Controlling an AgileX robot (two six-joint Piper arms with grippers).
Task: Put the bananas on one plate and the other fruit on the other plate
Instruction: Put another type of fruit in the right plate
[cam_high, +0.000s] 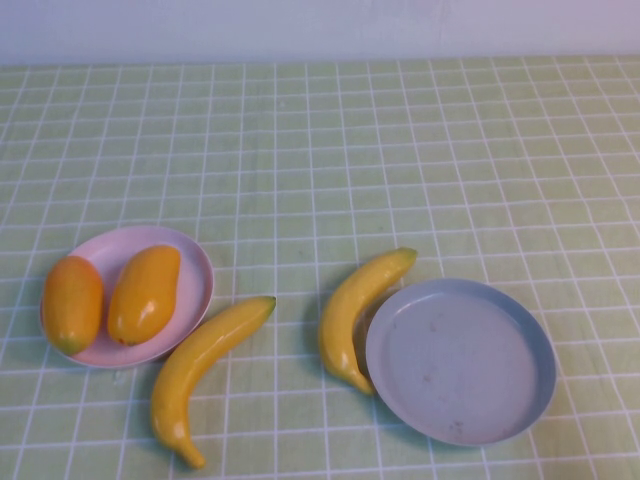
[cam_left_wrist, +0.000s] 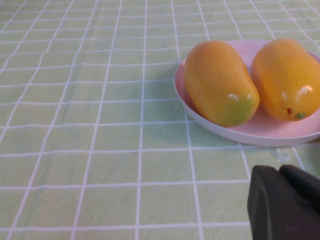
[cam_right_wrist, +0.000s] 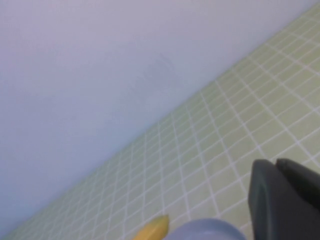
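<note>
1. In the high view, the round pale pink shallow plate sits at the lower left of the frame on the green white-gridded bench.
2. Two plump glossy orange-yellow oval fruits lie side by side on it.
3. The round grey-blue shallow plate sits at the lower right, bare.
4. One long curved yellow banana lies on the bench just right of the pink plate; the other curves against the grey-blue plate's left rim.
5. The left gripper shows as a dark shape at its wrist view's lower right, near the pink plate; it is shut.
6. The right gripper shows likewise, beside the grey-blue plate's rim and a banana tip; it is shut too.
</note>
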